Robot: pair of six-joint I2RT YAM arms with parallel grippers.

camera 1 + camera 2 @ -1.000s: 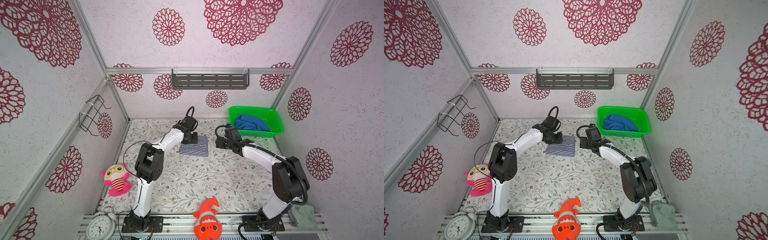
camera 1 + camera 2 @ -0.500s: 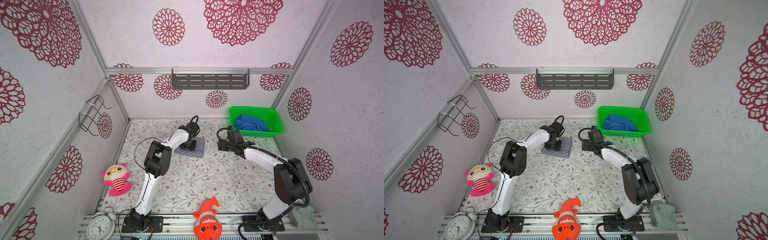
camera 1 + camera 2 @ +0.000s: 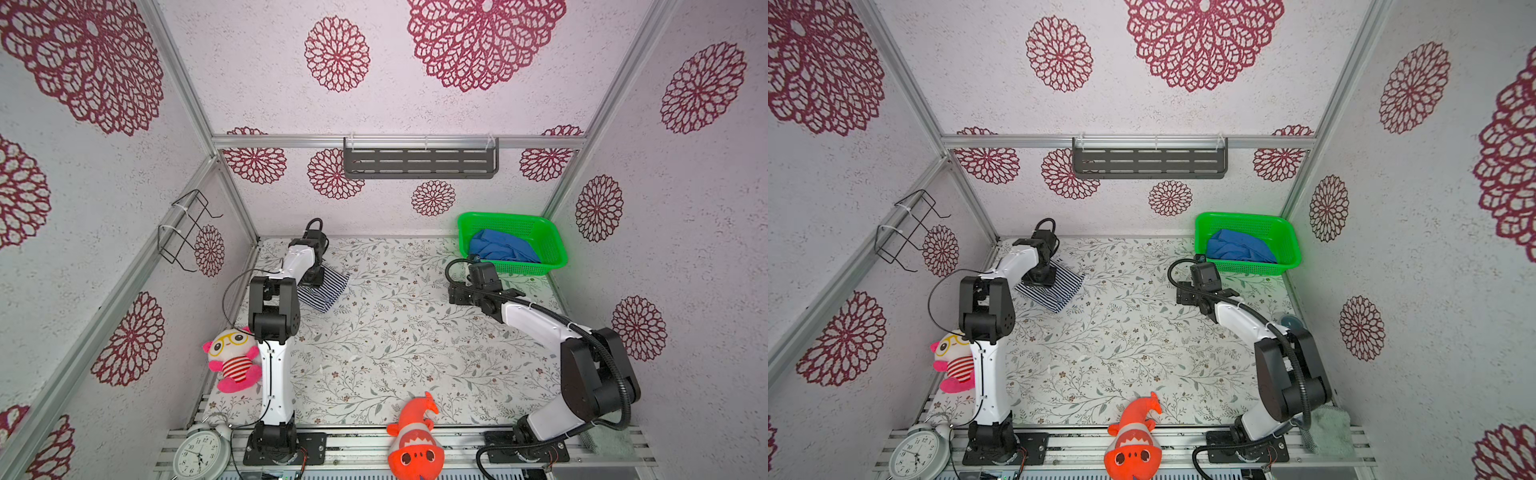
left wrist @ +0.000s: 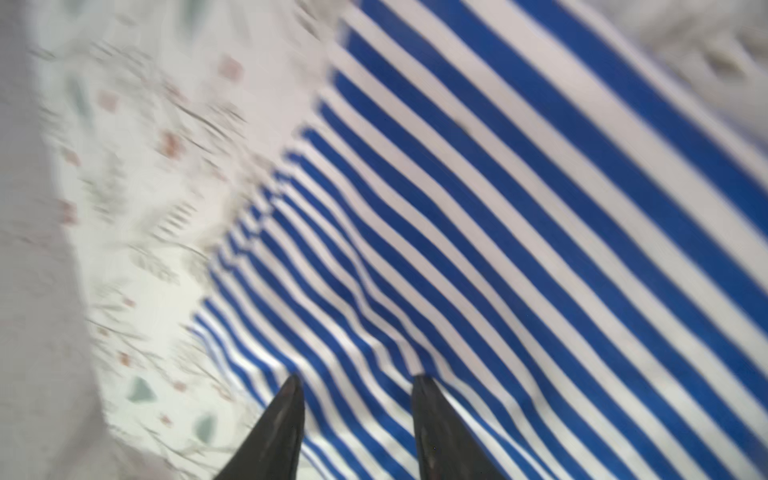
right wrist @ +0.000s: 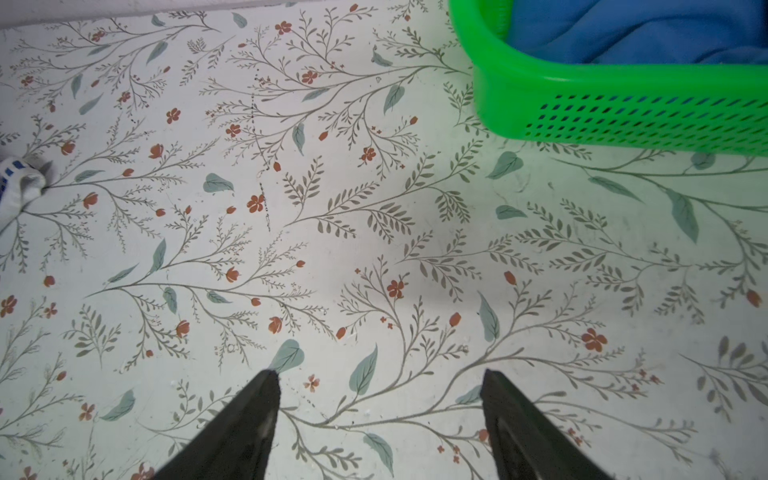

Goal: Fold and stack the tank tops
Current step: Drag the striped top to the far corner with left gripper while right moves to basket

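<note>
The folded striped tank top [image 3: 328,293] [image 3: 1061,291] lies at the back left of the table and fills the blurred left wrist view [image 4: 498,208]. My left gripper [image 3: 311,277] [image 3: 1040,276] [image 4: 357,380] rests tips-down on it near one edge, jaws apart, with flat cloth showing between them. The plain blue tank top [image 3: 503,249] [image 3: 1237,249] [image 5: 644,29] lies crumpled in the green basket [image 3: 515,269] [image 3: 1250,269] [image 5: 623,116]. My right gripper [image 3: 456,296] [image 3: 1185,296] [image 5: 380,374] hovers open and empty over bare table, just in front of the basket. A corner of the striped tank top [image 5: 16,183] shows at the edge of the right wrist view.
A pink plush [image 3: 232,361] sits beside the left arm's base, and an orange fish plush [image 3: 413,440] and a clock [image 3: 201,453] lie at the front edge. A grey-green towel [image 3: 1327,432] is at the front right. A grey shelf [image 3: 419,162] and wire rack [image 3: 187,232] hang on the walls.
My left gripper has swept left toward the back corner, and the striped tank top has slid and turned with it. My right gripper has pulled away to the right, toward the basket.
</note>
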